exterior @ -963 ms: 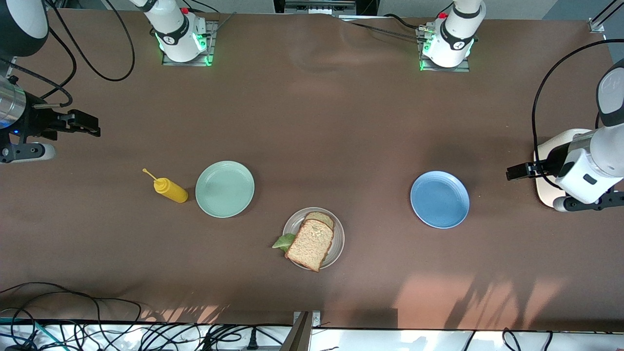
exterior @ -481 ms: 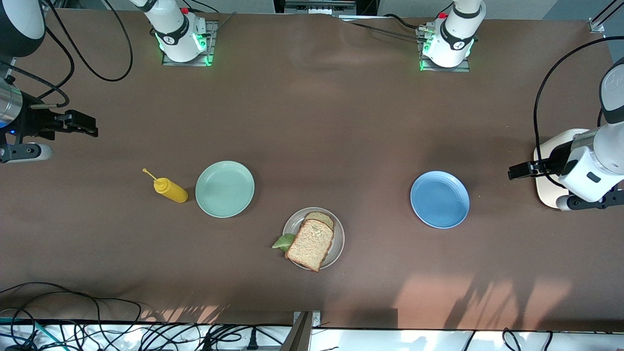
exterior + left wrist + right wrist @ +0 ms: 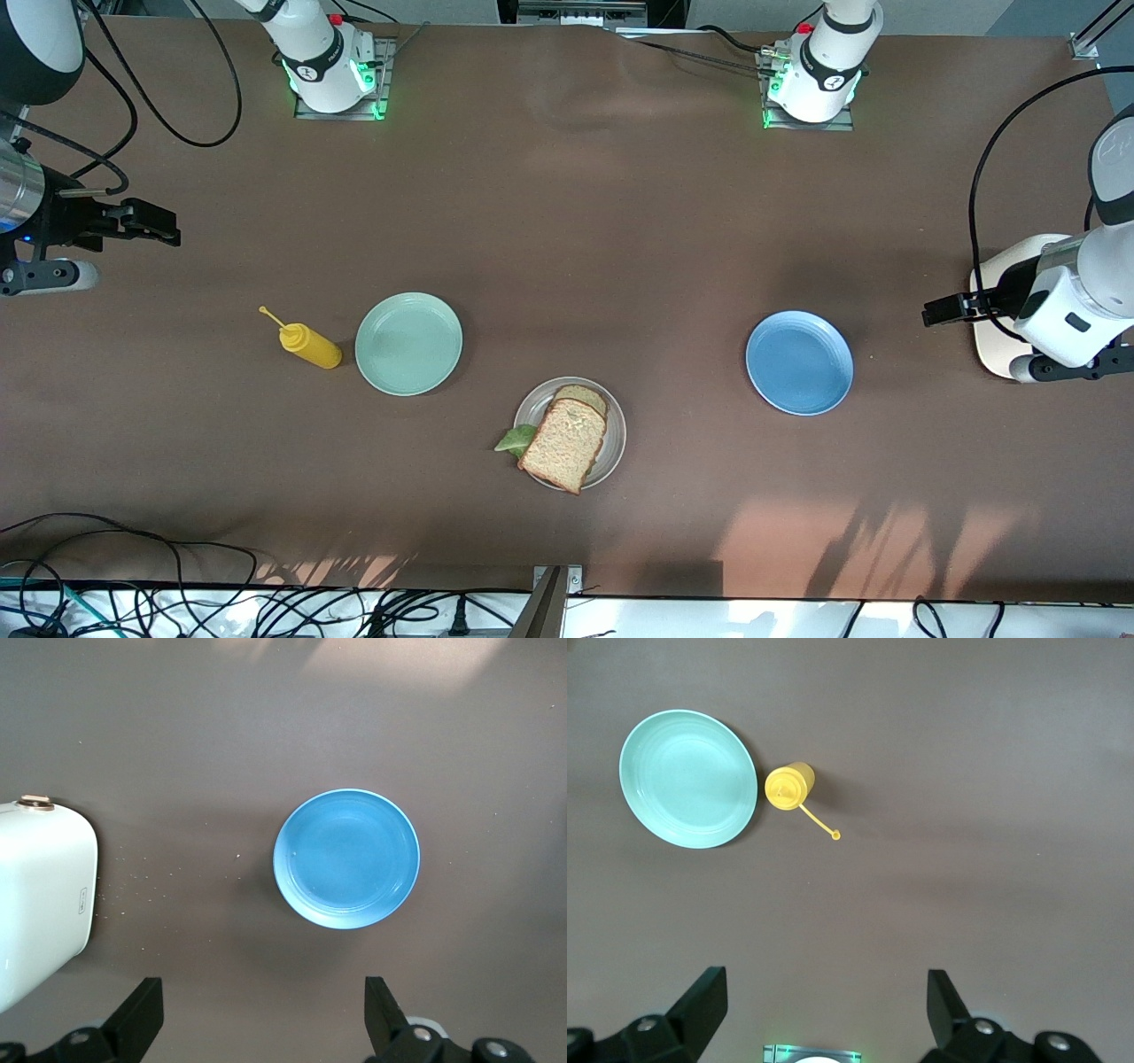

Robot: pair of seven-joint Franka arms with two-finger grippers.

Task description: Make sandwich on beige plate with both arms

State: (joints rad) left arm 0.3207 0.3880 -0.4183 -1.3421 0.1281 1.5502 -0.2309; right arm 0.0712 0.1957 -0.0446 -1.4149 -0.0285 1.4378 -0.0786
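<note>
I am judging the sandwich (image 3: 563,443) assembled: it is sitting on the beige plate (image 3: 614,431), lettuce leaf (image 3: 514,439) poking past the rim. The best step now is keeping both arms parked away from that plate.

The left end effector (image 3: 932,312) is hanging wide open and empty over the counter (image 3: 620,221) toward the left arm's end, past the blue plate (image 3: 799,361). The right end effector (image 3: 168,233) is likewise open and empty, toward the right arm's end from the plate.

Brown counter; cables trailing along its edge nearest the front camera.
</note>
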